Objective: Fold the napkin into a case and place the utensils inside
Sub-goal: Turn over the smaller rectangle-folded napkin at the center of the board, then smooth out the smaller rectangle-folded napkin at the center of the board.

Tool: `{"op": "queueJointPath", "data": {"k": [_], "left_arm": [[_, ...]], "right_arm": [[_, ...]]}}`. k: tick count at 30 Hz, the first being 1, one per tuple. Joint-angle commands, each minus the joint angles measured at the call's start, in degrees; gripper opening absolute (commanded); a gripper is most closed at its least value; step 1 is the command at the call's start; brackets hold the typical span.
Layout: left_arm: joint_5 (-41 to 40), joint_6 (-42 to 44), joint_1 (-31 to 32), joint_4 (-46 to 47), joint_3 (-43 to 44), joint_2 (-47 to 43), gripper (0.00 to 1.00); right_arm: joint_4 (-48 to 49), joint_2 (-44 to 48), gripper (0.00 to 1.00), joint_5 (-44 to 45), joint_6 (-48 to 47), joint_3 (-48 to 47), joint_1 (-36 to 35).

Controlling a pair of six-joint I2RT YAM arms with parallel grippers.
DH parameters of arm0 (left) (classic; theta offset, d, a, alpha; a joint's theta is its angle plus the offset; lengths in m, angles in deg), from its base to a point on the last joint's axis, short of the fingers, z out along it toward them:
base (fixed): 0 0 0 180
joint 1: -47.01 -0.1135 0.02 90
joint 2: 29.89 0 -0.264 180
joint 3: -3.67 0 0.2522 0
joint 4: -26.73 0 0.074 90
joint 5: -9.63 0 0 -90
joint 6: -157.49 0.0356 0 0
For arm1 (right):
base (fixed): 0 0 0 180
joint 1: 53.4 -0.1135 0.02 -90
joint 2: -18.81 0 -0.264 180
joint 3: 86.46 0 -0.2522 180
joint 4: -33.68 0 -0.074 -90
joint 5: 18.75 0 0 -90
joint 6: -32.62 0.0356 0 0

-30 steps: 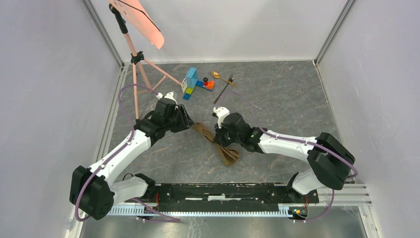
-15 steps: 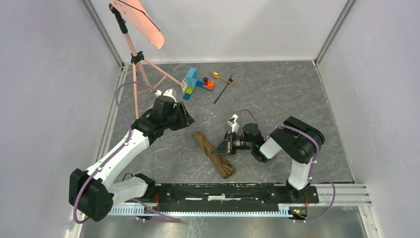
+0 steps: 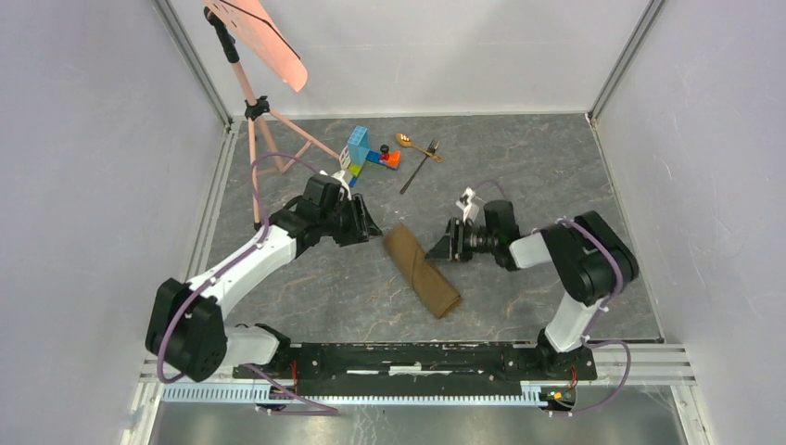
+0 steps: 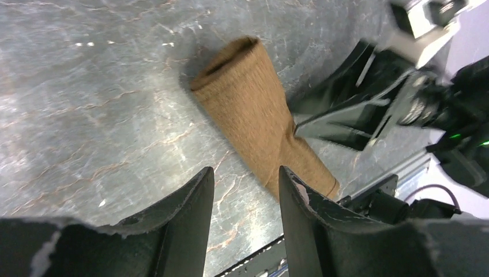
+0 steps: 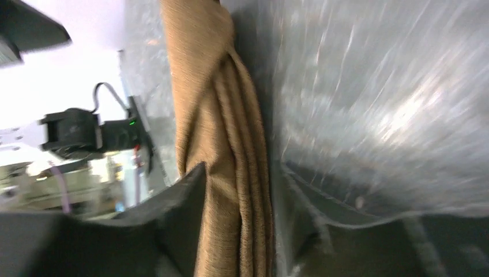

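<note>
At mid-table, the left claw (image 4: 245,173) hangs narrowly parted with nothing in it, just short of the napkin (image 3: 422,269). The right claw (image 5: 239,173) has brown cloth filling its gap; pinched or merely straddled, I cannot tell through the blur. One napkin, bunched into a loose roll on the table (image 3: 519,185). One gold spoon (image 3: 408,141) and one dark fork (image 3: 419,167) lie close together at the far side, beside the toy blocks (image 3: 363,156). Danger: a sideways tug could spill those folds, and a careless reach could knock the blocks.
</note>
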Motion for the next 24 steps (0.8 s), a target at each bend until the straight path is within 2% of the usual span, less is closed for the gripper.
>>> {"op": "queueJointPath", "data": {"k": [1,4,6,8,12,15,20,21,24], "left_arm": [[9.6,-1.8,0.6,9.3,1.6,4.7,0.52],[13.4,-5.2,1.3,15.7,1.9,9.5,0.52],[14.8,-7.3,1.8,19.2,2.8,13.2,0.51],[16.2,-9.3,2.2,22.5,3.9,16.9,0.49],[16.3,-11.8,2.8,27.1,6.4,24.1,0.44],[13.4,-12.0,2.7,28.4,7.0,28.5,0.42],[5.9,-7.3,2.8,25.2,10.0,34.7,0.40],[5.3,-6.4,2.6,24.4,10.8,35.8,0.40],[4.1,-3.5,2.7,20.1,12.8,36.4,0.40]], "right_arm": [[-35.0,10.4,0.60,12.6,-27.7,-9.4,2.2],[-47.1,19.2,0.69,25.2,-33.0,-13.4,-1.4],[-52.7,21.7,0.69,29.5,-34.6,-16.0,-5.8],[-54.6,24.1,0.66,30.0,-33.9,-15.6,-9.7],[-52.0,29.4,0.51,26.2,-29.5,-11.0,-15.8],[-49.2,32.6,0.39,26.6,-27.7,-5.8,-16.8],[-43.3,34.0,0.33,38.1,-28.0,3.1,-16.8],[-43.4,32.9,0.33,41.4,-28.5,3.6,-16.7],[-45.9,32.3,0.31,43.9,-29.5,1.7,-17.2]]}}
